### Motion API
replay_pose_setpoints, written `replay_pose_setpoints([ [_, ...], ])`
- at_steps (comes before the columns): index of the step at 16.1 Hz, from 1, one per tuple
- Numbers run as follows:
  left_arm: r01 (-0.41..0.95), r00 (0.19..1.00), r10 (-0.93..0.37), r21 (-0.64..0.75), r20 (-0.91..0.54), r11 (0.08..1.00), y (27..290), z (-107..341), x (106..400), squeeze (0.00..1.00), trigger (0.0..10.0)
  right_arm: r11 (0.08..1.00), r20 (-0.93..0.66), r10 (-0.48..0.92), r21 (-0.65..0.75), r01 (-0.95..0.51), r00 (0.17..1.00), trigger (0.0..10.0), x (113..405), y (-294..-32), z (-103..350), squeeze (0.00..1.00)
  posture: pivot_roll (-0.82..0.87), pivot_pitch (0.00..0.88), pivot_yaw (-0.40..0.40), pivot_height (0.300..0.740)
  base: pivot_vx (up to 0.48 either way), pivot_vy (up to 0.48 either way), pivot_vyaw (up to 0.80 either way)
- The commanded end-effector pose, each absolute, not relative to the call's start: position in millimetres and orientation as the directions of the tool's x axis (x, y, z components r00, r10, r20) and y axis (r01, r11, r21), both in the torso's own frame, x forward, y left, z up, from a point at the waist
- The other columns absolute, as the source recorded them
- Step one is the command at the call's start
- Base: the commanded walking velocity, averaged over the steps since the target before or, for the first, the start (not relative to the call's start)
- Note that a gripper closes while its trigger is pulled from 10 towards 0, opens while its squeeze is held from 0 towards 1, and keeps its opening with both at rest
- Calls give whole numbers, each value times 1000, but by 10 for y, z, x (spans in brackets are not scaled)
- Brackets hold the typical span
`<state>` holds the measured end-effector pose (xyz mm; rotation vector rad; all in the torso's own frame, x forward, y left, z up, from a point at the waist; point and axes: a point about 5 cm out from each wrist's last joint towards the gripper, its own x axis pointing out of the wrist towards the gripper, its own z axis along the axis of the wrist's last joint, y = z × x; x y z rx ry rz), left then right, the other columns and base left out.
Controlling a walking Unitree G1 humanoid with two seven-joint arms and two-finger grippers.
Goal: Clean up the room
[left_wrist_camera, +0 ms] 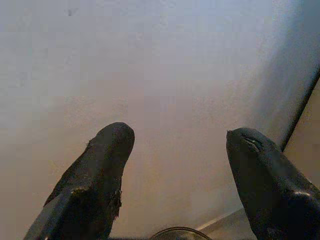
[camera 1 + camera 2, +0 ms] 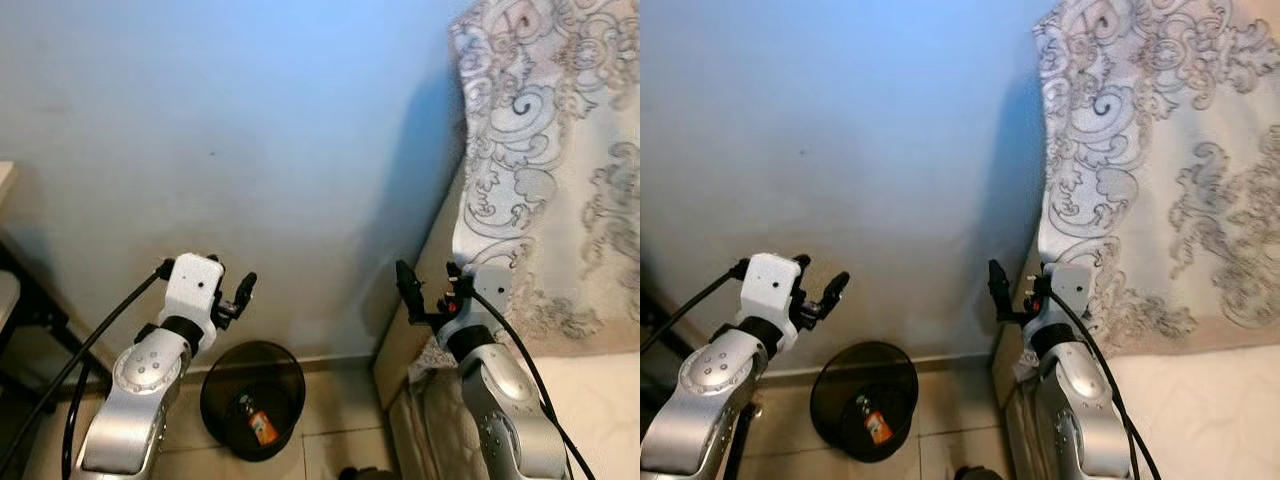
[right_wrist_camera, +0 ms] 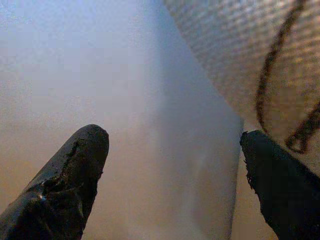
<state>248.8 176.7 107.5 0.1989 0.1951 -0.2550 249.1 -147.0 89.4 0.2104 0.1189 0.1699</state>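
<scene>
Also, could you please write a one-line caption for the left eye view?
Both end effectors, left and right, raised open, the left one near a dark wastebasket holding an orange bottle.

Light was soft and bluish on the wall [image 2: 250, 130]; my wrist views were hazy, my fingers [image 1: 95, 185] blurred, floor [image 2: 330, 440] dim.

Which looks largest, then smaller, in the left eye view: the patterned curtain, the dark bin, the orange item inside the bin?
1. Patterned curtain, though it hangs nearer the camera.
2. Dark bin.
3. Orange item inside the bin.
</scene>
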Motion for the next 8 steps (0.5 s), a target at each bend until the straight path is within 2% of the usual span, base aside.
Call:
replay_pose_setpoints([
  [1,260,952,-223,166,-208,951,1769,1103,2499,0,10000,956,-93,200,238,-173,975,10000,2494,-1480,928,0,55,0,-13,740,0,0,-781],
  [8,256,957,-221,192,-189,947,1729,1120,2527,0,10000,965,-107,168,223,-141,980,10000,2509,-1519,921,0,45,0,-17,740,0,0,-779],
])
